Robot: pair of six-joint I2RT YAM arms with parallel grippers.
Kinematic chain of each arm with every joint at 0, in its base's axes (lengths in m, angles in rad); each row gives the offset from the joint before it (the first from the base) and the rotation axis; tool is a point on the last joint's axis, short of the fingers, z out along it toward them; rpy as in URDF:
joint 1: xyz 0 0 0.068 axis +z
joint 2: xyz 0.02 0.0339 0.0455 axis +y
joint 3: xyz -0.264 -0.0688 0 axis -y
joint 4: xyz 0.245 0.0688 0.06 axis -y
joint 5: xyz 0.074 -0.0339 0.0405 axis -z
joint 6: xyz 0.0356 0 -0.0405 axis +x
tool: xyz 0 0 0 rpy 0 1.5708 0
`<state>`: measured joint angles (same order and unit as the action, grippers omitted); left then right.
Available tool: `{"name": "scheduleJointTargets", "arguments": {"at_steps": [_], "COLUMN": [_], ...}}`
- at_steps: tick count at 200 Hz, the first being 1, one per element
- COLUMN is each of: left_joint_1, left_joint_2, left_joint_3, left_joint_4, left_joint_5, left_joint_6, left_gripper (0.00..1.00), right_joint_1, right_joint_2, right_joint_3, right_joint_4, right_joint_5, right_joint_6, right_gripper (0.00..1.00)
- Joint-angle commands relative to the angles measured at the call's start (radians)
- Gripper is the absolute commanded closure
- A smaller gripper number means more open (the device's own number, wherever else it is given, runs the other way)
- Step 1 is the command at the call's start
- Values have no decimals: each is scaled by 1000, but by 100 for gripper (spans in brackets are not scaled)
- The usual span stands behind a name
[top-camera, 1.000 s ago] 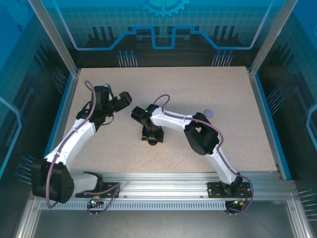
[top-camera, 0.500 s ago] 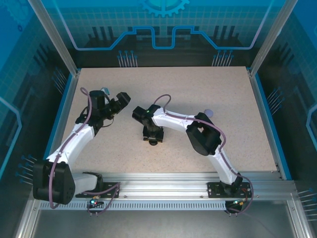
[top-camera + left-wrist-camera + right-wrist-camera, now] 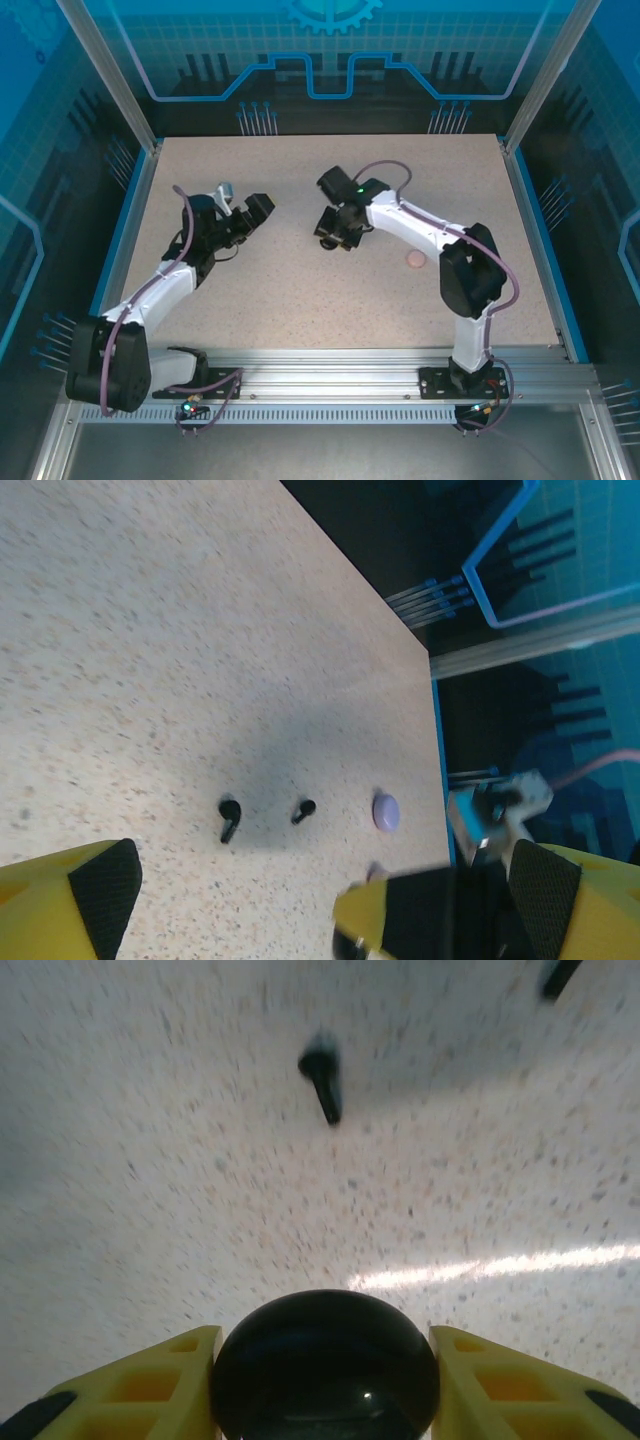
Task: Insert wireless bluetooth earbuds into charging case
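Right gripper (image 3: pixel 335 232) first: its jaws are pinching the black charging case (image 3: pixel 325 1370), the glossy dome wedged snug between both yellow fingers and held low over the worktop (image 3: pixel 420 170), near the middle. Why there? The black earbuds (image 3: pixel 229 820) lie loose on the worktop just ahead of it, two little stemmed pieces near each other but not touching. My read is that the case goes to its matching pair, not the pair to the case. I can't tell from here whether the lid is up.

Left gripper (image 3: pixel 243 207) has its jaws spread as wide as they go, holding nothing. It hovers off to the side, angled toward those same two buds. I'd call that the picking arm, with the right one there to steady the case. A small lilac piece (image 3: pixel 386 811) sits just beyond the buds; not my concern for this pair.
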<state>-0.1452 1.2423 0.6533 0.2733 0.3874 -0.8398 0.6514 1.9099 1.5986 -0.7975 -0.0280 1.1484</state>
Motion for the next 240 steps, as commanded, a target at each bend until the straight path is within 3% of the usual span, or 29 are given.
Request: {"name": "scheduleJointTargets", "arguments": {"at_steps": [1,44,111,240], "left_joint_1": [-88,-232,-363,-371], "left_joint_2": [41,140,276,357], "left_joint_3": [-15,-40,5,80], "left_joint_4": [154,347,472,499], "left_joint_5": [35,-31,-88,-133], "left_joint_6": [21,66,131,140], "left_gripper": [1,1,1,39], "right_joint_1": [-64,-185,-192,-92], "right_joint_2": [-52,-118,-188,-193], "right_joint_3": [-32,-113,-176,-154], "right_joint_4": [76,197,268,274], "right_joint_5": [-93,-204,-210,-176], "right_joint_6": [30,146,294,369], "right_gripper": [63,62,62,62]}}
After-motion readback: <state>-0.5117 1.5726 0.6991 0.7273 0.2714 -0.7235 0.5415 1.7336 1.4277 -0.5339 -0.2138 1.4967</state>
